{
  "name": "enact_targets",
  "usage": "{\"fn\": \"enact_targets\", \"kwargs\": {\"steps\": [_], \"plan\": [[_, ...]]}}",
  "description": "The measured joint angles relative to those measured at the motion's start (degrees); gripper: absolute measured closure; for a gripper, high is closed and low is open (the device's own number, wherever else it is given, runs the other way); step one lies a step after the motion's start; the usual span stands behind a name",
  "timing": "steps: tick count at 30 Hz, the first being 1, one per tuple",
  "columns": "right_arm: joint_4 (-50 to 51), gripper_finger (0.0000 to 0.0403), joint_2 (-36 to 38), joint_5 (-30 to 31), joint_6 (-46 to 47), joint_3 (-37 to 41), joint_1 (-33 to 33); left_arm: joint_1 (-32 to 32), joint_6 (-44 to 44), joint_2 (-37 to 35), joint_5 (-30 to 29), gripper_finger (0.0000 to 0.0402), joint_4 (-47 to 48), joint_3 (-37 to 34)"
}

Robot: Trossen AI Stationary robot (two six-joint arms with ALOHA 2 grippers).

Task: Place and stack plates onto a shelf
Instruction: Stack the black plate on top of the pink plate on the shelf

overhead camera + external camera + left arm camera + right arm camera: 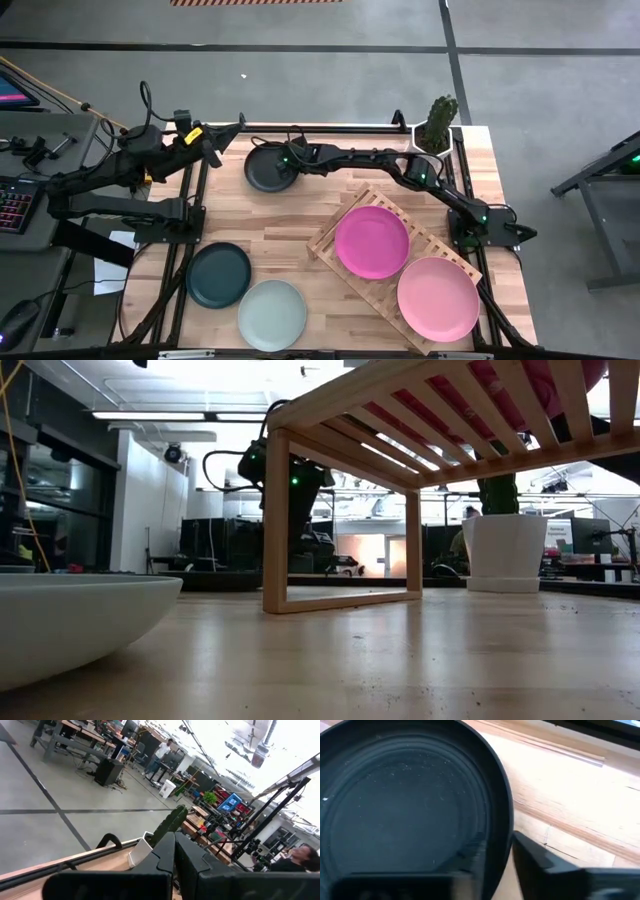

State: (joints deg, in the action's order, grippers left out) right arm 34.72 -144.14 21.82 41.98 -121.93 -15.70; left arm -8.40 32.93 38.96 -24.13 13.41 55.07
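A black plate (266, 169) lies flat on the table at the far middle. My right gripper (291, 160) is open at its right rim. In the right wrist view one finger (410, 882) is over the plate's inside and the other (545, 862) is outside the rim (500, 815), with the rim between. The slatted shelf (330, 240) carries a magenta plate (371, 242) and a light pink plate (438, 298). A dark teal plate (218, 274) and a pale mint plate (272, 314) lie on the table at the near left. My left gripper (214, 136) is shut and empty at the far left. A second black plate does not show.
A potted cactus (437, 127) stands at the far right corner, behind my right arm. In the low view the mint plate (70, 620) is close at the left and the shelf's leg frame (340, 530) stands ahead. Bare tabletop lies between the black plate and the shelf.
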Motion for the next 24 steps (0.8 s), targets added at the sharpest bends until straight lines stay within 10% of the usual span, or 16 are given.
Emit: {"fn": "enact_targets", "kwargs": {"steps": [4,24], "plan": [[0.2,0.0393,0.0,-0.6,-0.8,0.0,0.0,0.0,0.0,0.0,0.0,0.0401,0.0,0.0],[4.7,0.0402,15.6,-4.0,-25.0,0.1,-0.9,0.0,-0.1,0.0,0.0,0.0401,-1.7,0.0]]}}
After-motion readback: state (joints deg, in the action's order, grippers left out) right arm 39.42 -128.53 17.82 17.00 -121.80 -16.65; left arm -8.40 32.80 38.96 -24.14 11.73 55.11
